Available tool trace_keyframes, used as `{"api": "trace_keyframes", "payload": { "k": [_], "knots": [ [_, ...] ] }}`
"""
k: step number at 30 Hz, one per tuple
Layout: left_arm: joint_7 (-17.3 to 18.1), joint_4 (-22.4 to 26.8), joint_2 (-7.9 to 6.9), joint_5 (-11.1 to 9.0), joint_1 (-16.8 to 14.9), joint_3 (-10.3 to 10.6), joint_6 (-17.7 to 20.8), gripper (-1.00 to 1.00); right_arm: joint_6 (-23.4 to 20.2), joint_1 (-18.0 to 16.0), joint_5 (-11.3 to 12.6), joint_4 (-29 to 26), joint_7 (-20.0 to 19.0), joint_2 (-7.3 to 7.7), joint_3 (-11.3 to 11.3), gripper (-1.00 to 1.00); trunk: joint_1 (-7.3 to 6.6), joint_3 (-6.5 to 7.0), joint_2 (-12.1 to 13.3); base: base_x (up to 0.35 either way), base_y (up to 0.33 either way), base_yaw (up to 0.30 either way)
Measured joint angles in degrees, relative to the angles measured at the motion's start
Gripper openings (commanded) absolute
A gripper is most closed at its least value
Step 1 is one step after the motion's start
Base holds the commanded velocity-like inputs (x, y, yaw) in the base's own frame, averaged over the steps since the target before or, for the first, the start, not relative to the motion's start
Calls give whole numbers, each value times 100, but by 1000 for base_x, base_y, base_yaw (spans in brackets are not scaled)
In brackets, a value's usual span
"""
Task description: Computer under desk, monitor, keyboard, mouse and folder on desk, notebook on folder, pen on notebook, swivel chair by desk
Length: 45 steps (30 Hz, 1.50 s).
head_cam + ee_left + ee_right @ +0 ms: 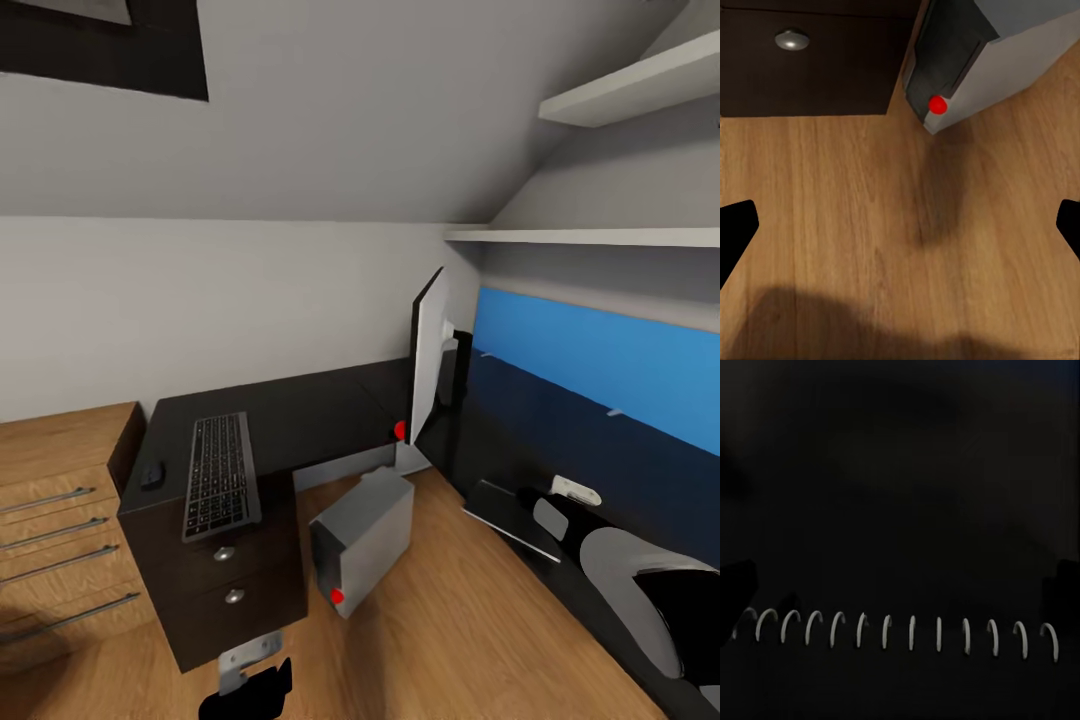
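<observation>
The black desk (300, 415) runs in an L. On its left wing lie the keyboard (220, 475) and, left of it, the small black mouse (152, 475). The monitor (430, 365) stands edge-on in the corner. The grey computer (365, 540) (1020, 52) stands on the floor in the inner angle of the L, beside the drawers. A flat black notebook (510, 515) lies on the right wing; its white spiral rings (900, 631) show under my open right gripper (900, 585). My left gripper (900, 229) (250, 685) hangs open over bare floor in front of the computer.
A wooden cabinet (60, 520) with long bar handles adjoins the desk's left end. Black drawers with round knobs (225, 552) (793, 39) sit below the keyboard. A blue panel (600, 360) backs the right wing, under white shelves (600, 237). My right arm (640, 590) reaches over that wing.
</observation>
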<state>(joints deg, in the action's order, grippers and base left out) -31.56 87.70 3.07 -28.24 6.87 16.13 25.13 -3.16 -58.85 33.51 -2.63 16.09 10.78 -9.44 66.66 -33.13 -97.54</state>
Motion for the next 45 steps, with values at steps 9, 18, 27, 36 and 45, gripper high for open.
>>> {"api": "trace_keyframes", "payload": {
  "k": [9,18,27,36,45],
  "knots": [
    [0,0,0,-5,0,0,0,100,1,0,-3,-2,3,1,19,100,0,0,0,-58,27,0],
    [0,0,0,-7,0,1,0,100,-1,0,6,-6,1,0,20,100,-1,0,0,-79,34,0],
    [0,-24,1,-7,0,3,0,100,0,0,7,-6,0,0,18,100,-1,0,0,-81,34,0],
    [0,-35,9,-9,0,0,0,100,-4,0,7,-7,8,1,25,100,-1,0,0,-3,1,0],
    [0,-35,9,-8,0,0,0,100,-8,5,95,29,7,1,136,100,-154,124,280,0,0,0]
  ]
}}
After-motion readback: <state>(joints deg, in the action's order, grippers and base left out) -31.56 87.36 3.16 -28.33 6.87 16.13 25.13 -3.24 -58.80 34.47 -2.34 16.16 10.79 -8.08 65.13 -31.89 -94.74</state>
